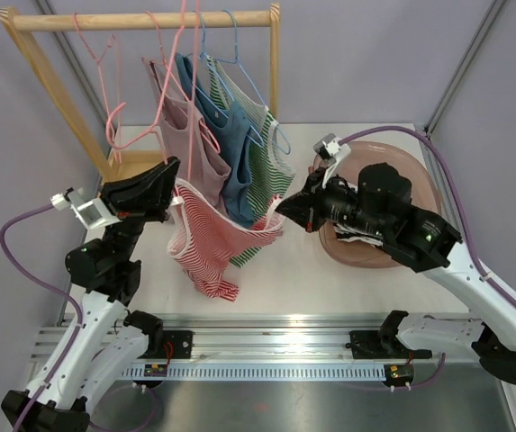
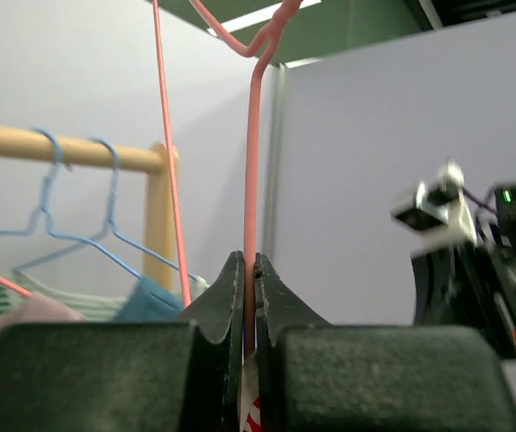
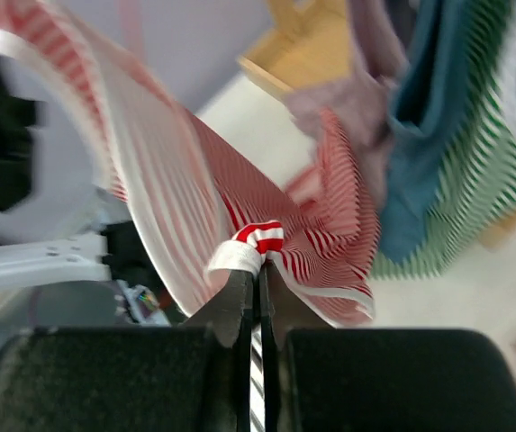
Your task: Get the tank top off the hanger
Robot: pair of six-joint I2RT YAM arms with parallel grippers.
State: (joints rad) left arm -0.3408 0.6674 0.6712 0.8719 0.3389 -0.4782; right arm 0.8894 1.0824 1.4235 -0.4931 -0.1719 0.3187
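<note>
The left gripper is clamped shut on the thin wire neck of a pink hanger. It holds the hanger up and steady, clear of the rail. The right gripper is shut on a white-trimmed edge of the red-and-white striped tank top, likely a strap or armhole. The two grips face each other, so the garment is stretched between them above the front middle of the worktop. One side appears still caught at the hanger, and its hem sags towards the surface. Holding wire in one gripper and cloth in the other looks meant to let the top be drawn sideways off the hanger arm. By that reading the removal is under way, not finished.

Behind, at the far left corner, stands a wooden clothes rack. Four hangers hook on its rail: two pink and two blue. One pink hanger is bare. The others carry a mauve tank top, a blue tank top and a green-striped tank top. That makes five hangers and four tops in all. One pink basin sits by the right edge, partly under the right arm.
</note>
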